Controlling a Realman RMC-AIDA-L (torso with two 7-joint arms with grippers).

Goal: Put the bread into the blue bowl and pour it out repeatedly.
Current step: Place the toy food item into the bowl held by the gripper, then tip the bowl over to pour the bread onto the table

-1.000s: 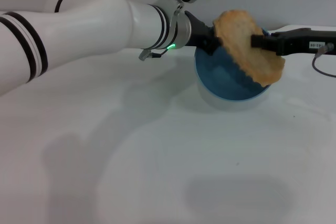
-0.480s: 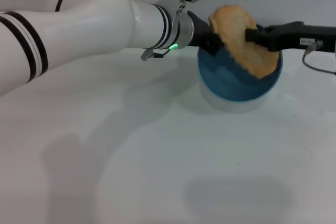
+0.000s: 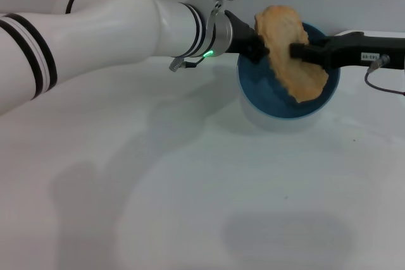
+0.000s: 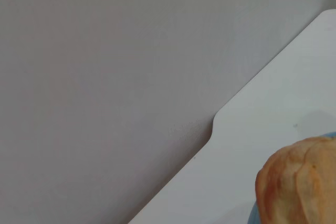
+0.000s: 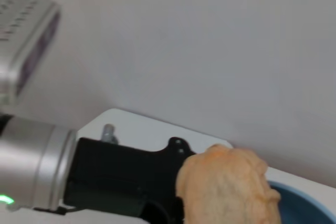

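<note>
The blue bowl [image 3: 278, 102] stands tilted at the back right of the white table, its inside facing me. My left gripper [image 3: 253, 47] reaches in from the left and is shut on the bowl's left rim. The bread [image 3: 281, 30], a golden-tan loaf with scalloped edges, stands on edge, its lower end inside the bowl. My right gripper [image 3: 296, 52] comes in from the right and is shut on the loaf's middle. The right wrist view shows the bread [image 5: 226, 187] with the bowl's rim [image 5: 302, 203] behind it. In the left wrist view only one end of the bread [image 4: 299, 182] shows.
The white table [image 3: 190, 188] stretches bare in front of the bowl. A grey wall [image 4: 105, 77] rises just behind the table's back edge. My left arm [image 3: 114, 23] spans the back left, and a cable [image 3: 383, 83] hangs off the right gripper.
My right gripper has barely moved, with the bread still at the bowl. The left gripper and bowl stayed nearly still.
</note>
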